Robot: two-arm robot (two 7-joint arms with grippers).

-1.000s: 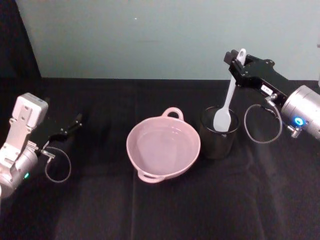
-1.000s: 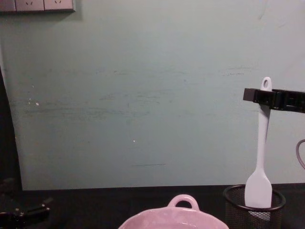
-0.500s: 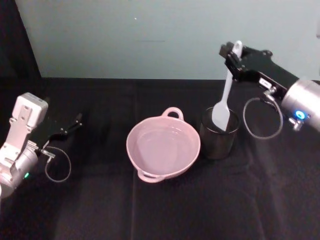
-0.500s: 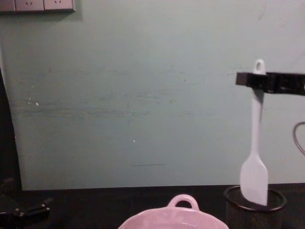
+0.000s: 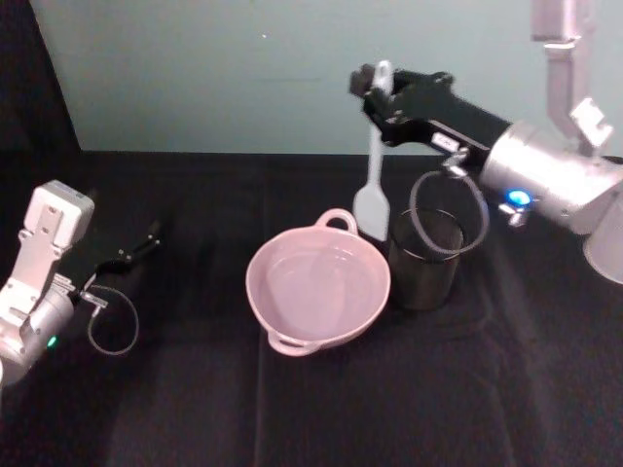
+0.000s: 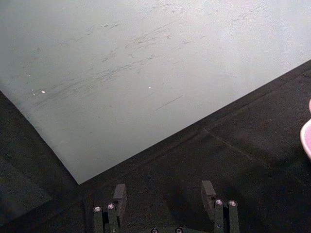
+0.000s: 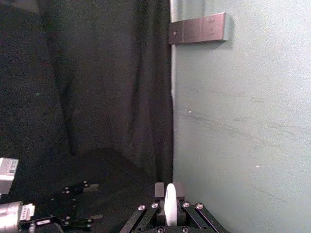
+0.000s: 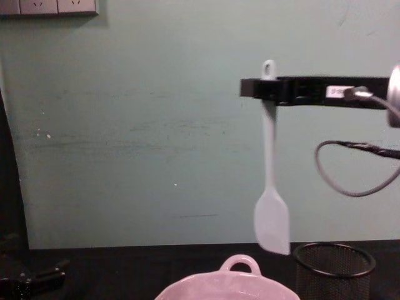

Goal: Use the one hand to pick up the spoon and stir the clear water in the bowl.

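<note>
The right gripper (image 5: 376, 99) pinches the spoon (image 5: 375, 161) near its handle top, hanging it clear of the mesh cup (image 5: 425, 277) above the bowl's (image 5: 255, 302) far-right rim, so pick-up looks done and stirring the water (image 5: 316, 282) remains; the left gripper (image 6: 164, 193) sits parked left, fingers apart.

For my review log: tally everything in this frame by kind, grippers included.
spoon: 1
bowl: 1
wire-mesh cup: 1
grippers: 2, the left gripper and the right gripper
Total: 5
</note>
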